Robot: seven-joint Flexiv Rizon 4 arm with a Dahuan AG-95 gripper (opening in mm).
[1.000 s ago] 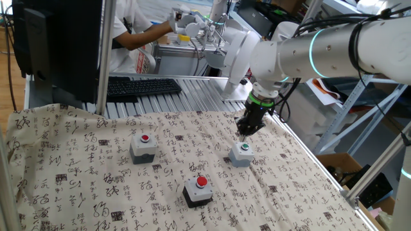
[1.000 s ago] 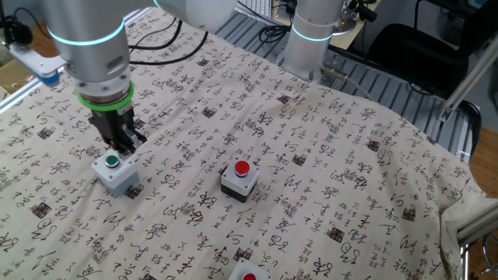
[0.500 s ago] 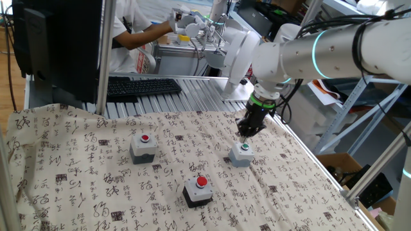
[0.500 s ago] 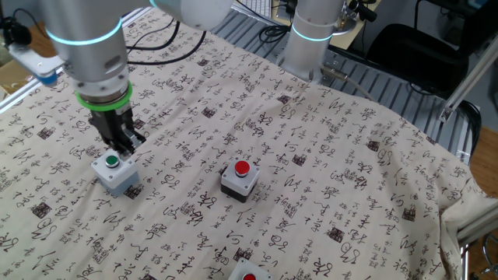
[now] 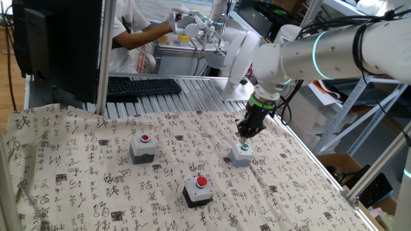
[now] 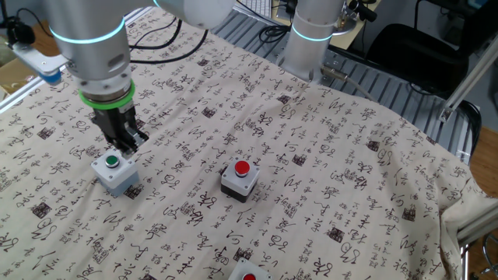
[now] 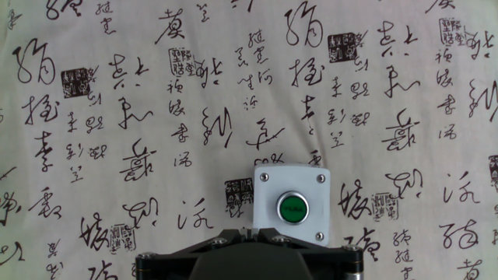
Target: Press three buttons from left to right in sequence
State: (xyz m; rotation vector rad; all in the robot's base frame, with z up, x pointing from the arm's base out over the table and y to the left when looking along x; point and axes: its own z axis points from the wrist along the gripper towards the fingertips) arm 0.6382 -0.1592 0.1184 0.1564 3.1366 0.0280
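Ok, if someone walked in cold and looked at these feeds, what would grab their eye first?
Probably the big white arm reaching over the calligraphy-print cloth, its claw pointing down, shut, just above the light grey box with the green button. Next, the two red-button boxes: the grey one far left in one fixed view, the black-and-white one nearer the front edge.

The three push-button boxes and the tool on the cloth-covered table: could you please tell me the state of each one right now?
Light grey square box with green button: upright on the cloth, button uncovered, tool just above it, not touching.
Black-and-white square box with red dome button: upright, untouched.
Grey square box with small red button: upright, untouched.
Tool: shut, pointing down, holding nothing.
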